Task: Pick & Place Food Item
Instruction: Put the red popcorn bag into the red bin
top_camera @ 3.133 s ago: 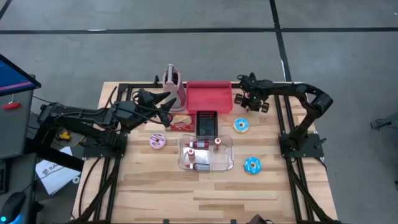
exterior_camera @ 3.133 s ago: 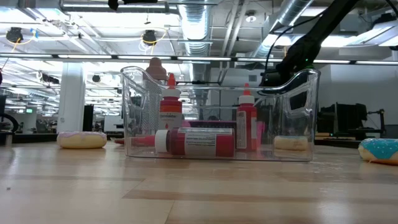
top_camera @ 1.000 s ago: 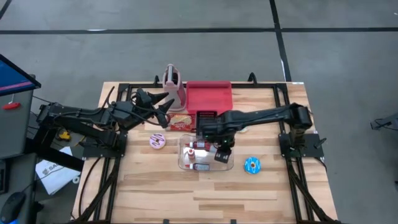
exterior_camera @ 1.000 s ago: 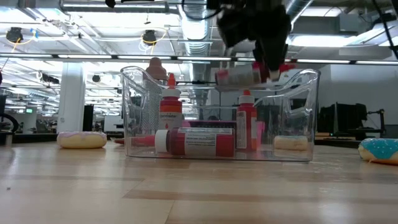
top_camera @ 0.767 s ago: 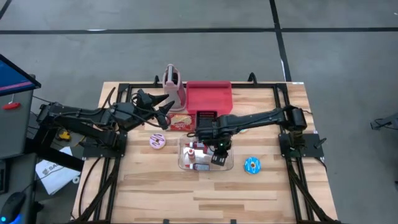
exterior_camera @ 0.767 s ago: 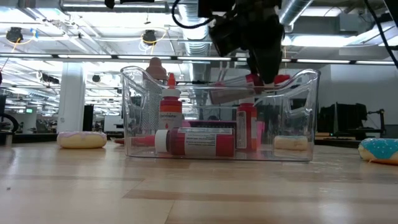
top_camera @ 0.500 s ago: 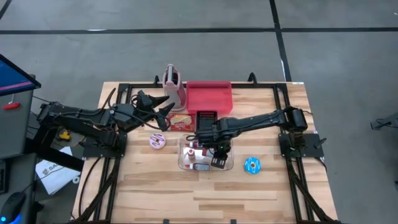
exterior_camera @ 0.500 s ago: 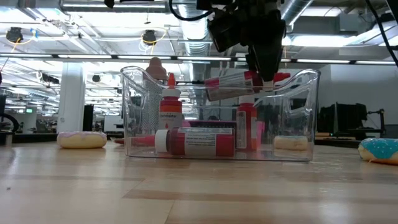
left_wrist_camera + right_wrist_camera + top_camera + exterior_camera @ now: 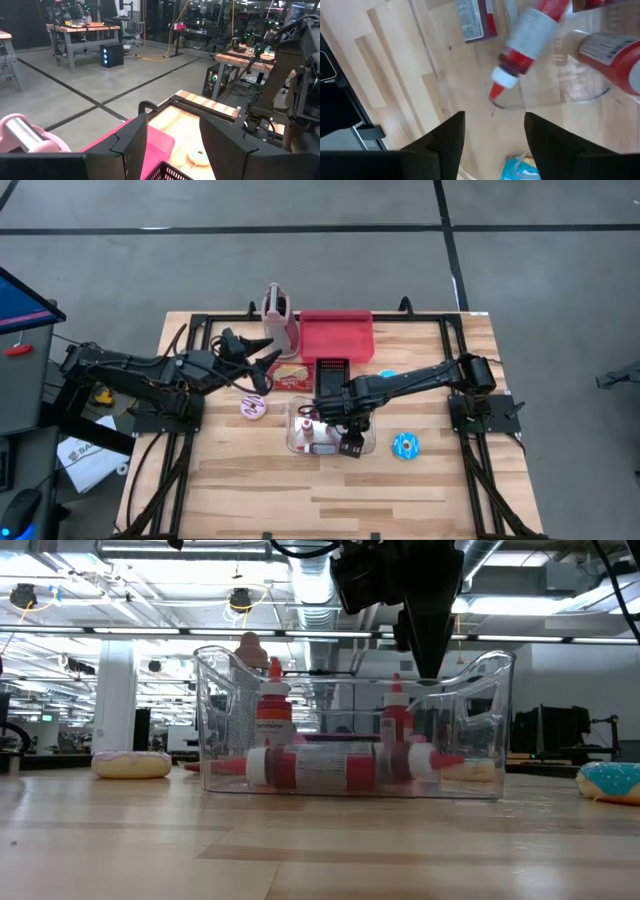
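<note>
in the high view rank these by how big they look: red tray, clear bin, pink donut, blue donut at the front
1. red tray, largest
2. clear bin, somewhat smaller, partly hidden by the right gripper
3. blue donut and pink donut: these look about alike, so no ranking between them

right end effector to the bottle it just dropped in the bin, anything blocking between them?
Nothing visible. The right end effector hangs open above the clear bin, and the red squeeze bottle lies directly below it among the other bottles.
</note>
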`<state>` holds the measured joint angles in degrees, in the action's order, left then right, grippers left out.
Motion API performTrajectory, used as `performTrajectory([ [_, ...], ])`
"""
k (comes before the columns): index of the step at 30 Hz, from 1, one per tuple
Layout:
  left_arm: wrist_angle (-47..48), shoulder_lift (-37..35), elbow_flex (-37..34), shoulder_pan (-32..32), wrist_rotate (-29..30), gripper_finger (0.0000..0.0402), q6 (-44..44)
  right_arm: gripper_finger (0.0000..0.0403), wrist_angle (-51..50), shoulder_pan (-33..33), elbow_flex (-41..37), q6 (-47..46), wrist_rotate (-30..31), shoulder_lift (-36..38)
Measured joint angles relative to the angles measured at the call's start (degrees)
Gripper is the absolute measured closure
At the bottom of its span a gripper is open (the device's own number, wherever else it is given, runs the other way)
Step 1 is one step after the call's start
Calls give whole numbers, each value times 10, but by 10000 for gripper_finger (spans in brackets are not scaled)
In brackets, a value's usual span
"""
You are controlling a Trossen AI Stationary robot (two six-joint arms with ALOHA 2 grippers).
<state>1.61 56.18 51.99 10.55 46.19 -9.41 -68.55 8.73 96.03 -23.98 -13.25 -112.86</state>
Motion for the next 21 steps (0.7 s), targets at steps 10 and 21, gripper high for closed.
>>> performTrajectory([
  [10,145,-23,0,29,0,224,-50,225,5,3,0,-58,70,71],
  [21,412,-27,0,171,-102,224,-273,222,16,63,0,-225,232,231],
])
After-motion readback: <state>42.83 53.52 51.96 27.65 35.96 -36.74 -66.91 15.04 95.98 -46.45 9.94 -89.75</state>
